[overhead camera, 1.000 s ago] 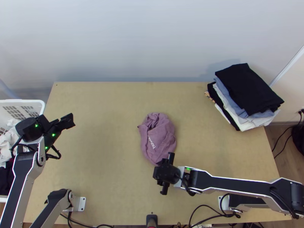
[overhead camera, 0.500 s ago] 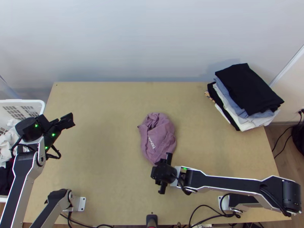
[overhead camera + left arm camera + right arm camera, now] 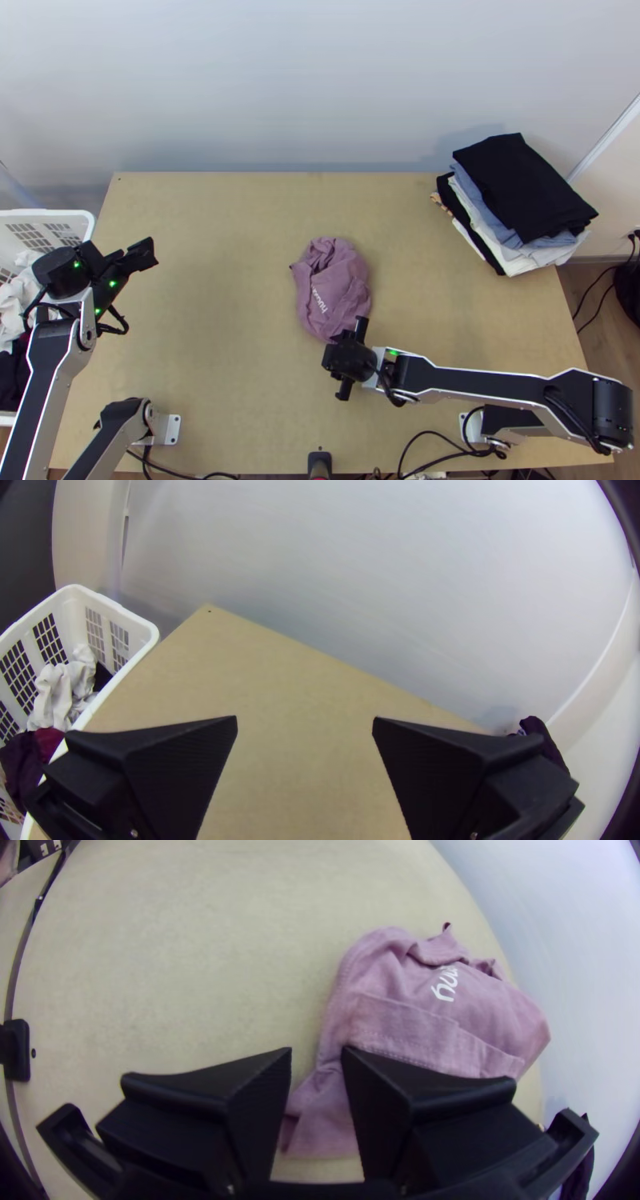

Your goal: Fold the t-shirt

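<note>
Shift of right tool [image 3: 352, 358] slightly farther up worktop [image 3: 216, 360], fingers parted, as on left tool [image 3: 142, 256]; bunched t-shirt [image 3: 336, 292] unmoved, long axis far-to-near.

You're looking at a dusty mauve t-shirt [image 3: 332, 298] with white lettering, against the plain light tan of your table [image 3: 224, 240] and a pale blue-grey wall [image 3: 304, 80]; your left gripper [image 3: 144, 254] and right gripper [image 3: 350, 360] are black, with small green lights [image 3: 113, 283] glowing on your black and silver-white arms [image 3: 480, 384]. Your folded stack [image 3: 520, 184] gives you solid black over soft blue, with white, more black and a mottled orange-and-dark bit beneath. Your white basket [image 3: 143, 630] has a grid-like slotted pattern, and its cloths are off-white [image 3: 57, 693], deep maroon [image 3: 48, 740] and dark purple [image 3: 23, 763].
</note>
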### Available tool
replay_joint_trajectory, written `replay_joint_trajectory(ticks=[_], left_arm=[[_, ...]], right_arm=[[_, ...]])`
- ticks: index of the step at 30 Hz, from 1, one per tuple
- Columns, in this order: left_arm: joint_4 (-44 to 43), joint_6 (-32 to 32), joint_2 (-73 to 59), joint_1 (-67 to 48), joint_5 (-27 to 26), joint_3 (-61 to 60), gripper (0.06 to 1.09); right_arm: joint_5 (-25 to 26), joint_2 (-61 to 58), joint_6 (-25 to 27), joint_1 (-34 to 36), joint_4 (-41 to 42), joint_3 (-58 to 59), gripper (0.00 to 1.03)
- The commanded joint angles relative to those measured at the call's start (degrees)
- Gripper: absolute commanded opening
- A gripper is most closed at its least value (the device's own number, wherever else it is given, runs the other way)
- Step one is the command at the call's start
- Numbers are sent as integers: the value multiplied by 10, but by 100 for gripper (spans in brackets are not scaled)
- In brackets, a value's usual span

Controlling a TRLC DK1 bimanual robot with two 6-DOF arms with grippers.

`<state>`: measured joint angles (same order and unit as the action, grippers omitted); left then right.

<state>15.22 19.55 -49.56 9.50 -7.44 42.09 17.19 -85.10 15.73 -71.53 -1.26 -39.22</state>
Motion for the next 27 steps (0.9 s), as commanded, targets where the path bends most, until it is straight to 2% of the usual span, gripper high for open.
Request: replay_joint_trajectory(ticks=[1,8,14,27], left_arm=[[-6,10,0,3,2,-13,104],[-2,10,5,3,3,-15,104],[-1,10,9,3,2,-14,104],[6,15,12,-4,3,-13,104]], right_arm=[[9,-10,18,8,23,19,25],[13,-14,18,12,26,20,25],[20,-8,18,12,26,25,3],[19,78,1,45,7,0,3]])
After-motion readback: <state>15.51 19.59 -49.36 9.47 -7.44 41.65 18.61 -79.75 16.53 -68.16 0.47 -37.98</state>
